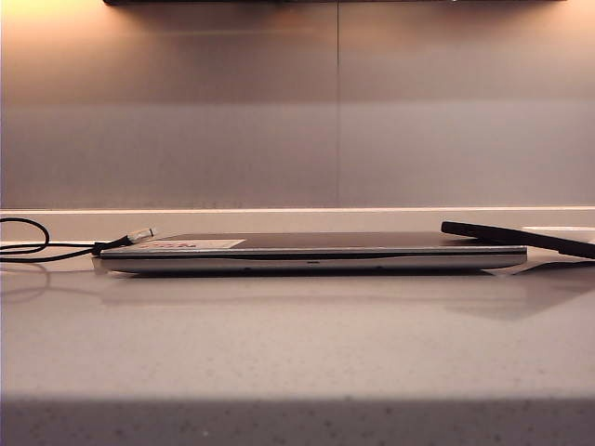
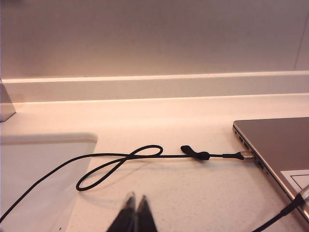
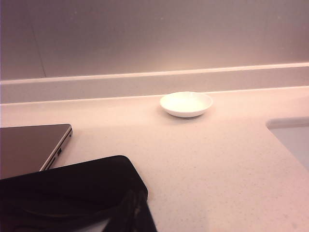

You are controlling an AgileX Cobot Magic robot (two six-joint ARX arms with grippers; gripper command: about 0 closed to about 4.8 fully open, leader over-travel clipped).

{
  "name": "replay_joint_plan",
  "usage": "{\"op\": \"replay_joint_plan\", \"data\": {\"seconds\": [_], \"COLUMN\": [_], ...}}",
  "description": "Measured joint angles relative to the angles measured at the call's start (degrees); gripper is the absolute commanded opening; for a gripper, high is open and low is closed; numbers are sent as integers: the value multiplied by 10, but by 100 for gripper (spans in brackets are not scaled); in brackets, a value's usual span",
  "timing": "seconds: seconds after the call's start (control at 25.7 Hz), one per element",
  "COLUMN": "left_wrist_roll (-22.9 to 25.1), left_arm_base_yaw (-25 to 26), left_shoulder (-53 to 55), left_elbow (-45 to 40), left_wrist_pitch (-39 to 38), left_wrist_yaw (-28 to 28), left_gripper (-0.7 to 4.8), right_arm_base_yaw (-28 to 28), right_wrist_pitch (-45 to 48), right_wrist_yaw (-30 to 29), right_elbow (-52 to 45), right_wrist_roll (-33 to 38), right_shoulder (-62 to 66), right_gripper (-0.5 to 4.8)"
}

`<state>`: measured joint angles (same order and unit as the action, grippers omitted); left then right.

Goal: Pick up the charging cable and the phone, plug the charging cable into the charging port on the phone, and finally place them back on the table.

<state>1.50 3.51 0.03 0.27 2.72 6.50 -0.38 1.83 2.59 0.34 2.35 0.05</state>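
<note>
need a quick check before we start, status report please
Left pincer shut, empty, short of the thin black charging cable. Right pincer shut, empty, over the flat black phone. Phone propped on the silver-grey laptop.

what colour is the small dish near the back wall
White, plain with no pattern; the dish shows best in the right wrist view.

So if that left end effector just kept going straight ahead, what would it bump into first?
Either the looped black cord lying on the table just ahead of the shut left end effector or the back wall beyond; height is hard to judge, so it might pass over the cord.
</note>
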Motion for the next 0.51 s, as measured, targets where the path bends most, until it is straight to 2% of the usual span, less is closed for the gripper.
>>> {"op": "replay_joint_plan", "data": {"seconds": [0.39,0.51], "left_wrist_roll": [0,-6], "left_arm_base_yaw": [0,0], "left_shoulder": [0,0], "left_elbow": [0,0], "left_wrist_pitch": [-2,27], "left_wrist_yaw": [0,0], "left_gripper": [-5,-5], "right_arm_base_yaw": [0,0], "right_wrist_pitch": [0,0], "right_wrist_yaw": [0,0], "right_elbow": [0,2], "right_wrist_roll": [0,2], "right_shoulder": [0,0], "right_gripper": [-5,-5]}}
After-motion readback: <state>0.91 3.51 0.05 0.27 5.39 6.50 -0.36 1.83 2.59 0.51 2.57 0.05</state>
